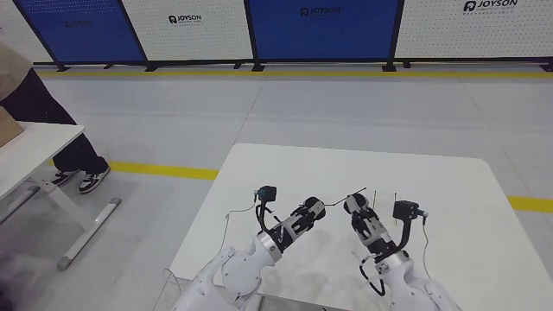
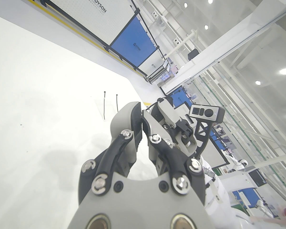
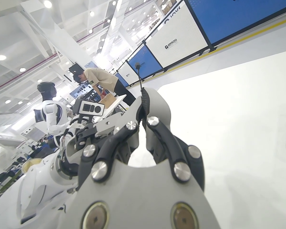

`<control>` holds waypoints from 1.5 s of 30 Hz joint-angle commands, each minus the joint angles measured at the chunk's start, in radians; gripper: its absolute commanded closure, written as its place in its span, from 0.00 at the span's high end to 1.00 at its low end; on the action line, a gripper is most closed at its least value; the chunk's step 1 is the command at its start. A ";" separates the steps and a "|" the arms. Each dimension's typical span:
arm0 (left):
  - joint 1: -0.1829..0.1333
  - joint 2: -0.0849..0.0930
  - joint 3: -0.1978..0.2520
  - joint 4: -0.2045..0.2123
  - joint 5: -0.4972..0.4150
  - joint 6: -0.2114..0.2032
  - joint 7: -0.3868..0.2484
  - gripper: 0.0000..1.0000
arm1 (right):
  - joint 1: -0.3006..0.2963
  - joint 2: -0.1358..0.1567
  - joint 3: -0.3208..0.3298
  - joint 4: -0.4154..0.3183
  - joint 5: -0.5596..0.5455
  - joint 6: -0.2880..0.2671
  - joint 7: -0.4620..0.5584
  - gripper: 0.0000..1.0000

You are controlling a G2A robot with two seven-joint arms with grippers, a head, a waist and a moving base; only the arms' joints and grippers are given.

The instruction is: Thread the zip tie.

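- White rectangular table (image 1: 449, 190); two spare black ties (image 2: 104, 106) lie just right of the grippers.
- Right gripper (image 3: 143, 95) is clamped on the thin black plastic zip tie (image 3: 137, 66) mid-table. Left gripper (image 2: 141, 113) is closed, can't tell on what.
- Guessing it's the alignment step; next, the tail needs feeding into the head.

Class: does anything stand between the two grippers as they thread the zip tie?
Nothing visible does. Only the zip tie itself runs between the left gripper and right gripper, held above the table. Two spare ties lie farther off.

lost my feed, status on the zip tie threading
right gripper shut on zip tie. left gripper shut, close beside. two spare ties flat on table beyond.
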 commanded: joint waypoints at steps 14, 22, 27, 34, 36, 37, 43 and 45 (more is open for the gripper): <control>0.000 0.000 0.000 0.000 0.000 0.000 0.000 0.00 | -0.005 -0.009 0.003 0.010 -0.009 0.002 -0.020 0.00; 0.000 0.000 0.000 0.000 0.000 0.000 0.000 0.00 | -0.013 -0.012 0.011 0.009 -0.015 -0.012 -0.026 0.00; 0.000 0.000 0.000 0.000 0.000 0.000 0.000 0.00 | -0.009 -0.015 0.009 0.013 -0.017 -0.009 -0.018 0.00; 0.000 0.000 0.000 0.000 0.000 0.000 0.000 0.00 | 0.003 -0.021 0.000 0.026 -0.014 -0.006 -0.011 0.00; 0.000 0.000 0.000 0.000 0.000 0.000 0.000 0.00 | 0.003 -0.023 0.000 0.026 -0.014 -0.006 -0.011 0.00; 0.000 0.000 0.000 0.000 0.000 0.000 0.000 0.00 | 0.002 -0.023 0.000 0.026 -0.014 -0.006 -0.011 0.00; 0.000 0.000 0.000 0.000 0.000 0.000 0.000 0.00 | -0.004 -0.027 -0.005 0.023 -0.011 -0.004 -0.007 0.00; -0.001 -0.001 0.002 -0.001 0.000 0.002 0.007 0.00 | -0.004 -0.028 -0.006 0.024 -0.010 -0.005 -0.011 0.00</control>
